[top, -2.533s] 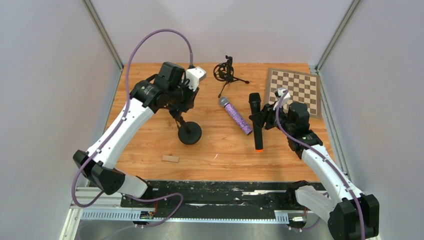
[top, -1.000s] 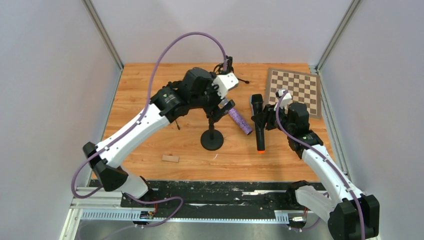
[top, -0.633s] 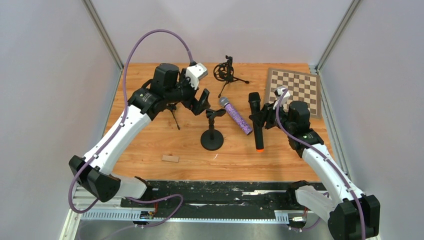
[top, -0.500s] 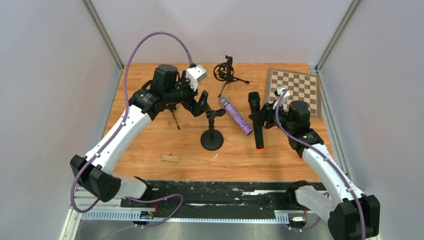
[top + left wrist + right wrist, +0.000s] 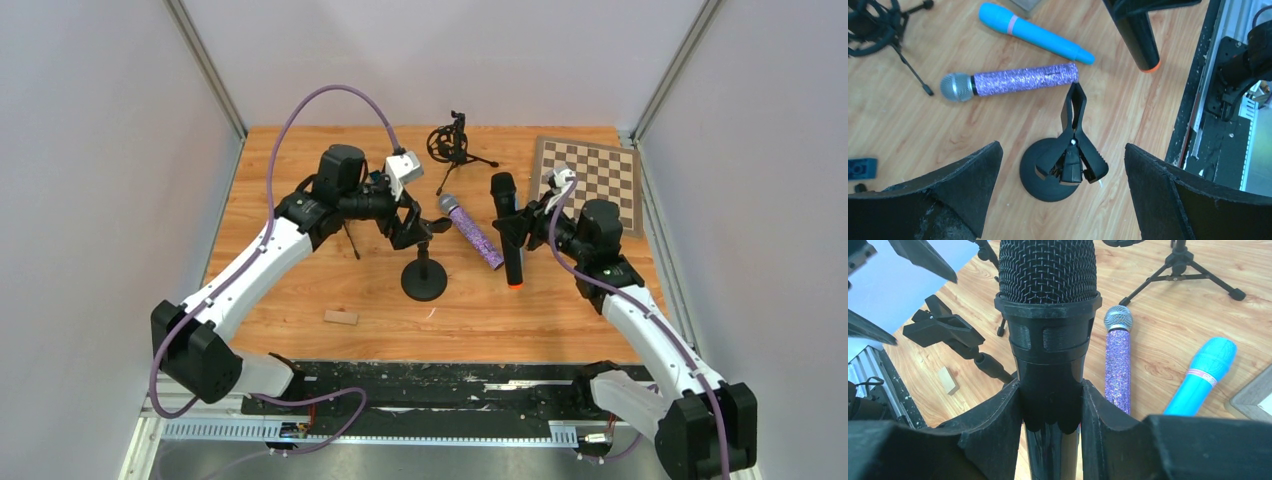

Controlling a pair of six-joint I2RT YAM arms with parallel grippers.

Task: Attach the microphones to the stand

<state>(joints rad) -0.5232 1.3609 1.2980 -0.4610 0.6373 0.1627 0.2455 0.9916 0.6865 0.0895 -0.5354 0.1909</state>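
- Right tool is clamped on the black microphone. One finger sits on each side of the body, just under the mesh head.
- That mic is held roughly upright, mesh head up and orange end pointing down at the table. I can't tell whether the tip is touching the wood.
- It's to the right of the little desk stand, close but not touching it.
- Left tool is wide open with nothing in it. It hangs over the stand, and in the wrist view the round base sits right between the two fingers.
- The stand is upright on its round black base, and the spring clip on top has no mic in it.
- The purple glitter microphone is lying flat on the table between the stand and the black mic. Its silver head points to the far side, and its tail end is just beside the tip of the clip.
- The blue microphone is also lying flat, just beyond the purple one. It only shows up clearly in the wrist views.
- Other stuff: a small tripod stand with a round mount at the far edge, a chessboard in the far right corner, and a small wooden block near the front left.
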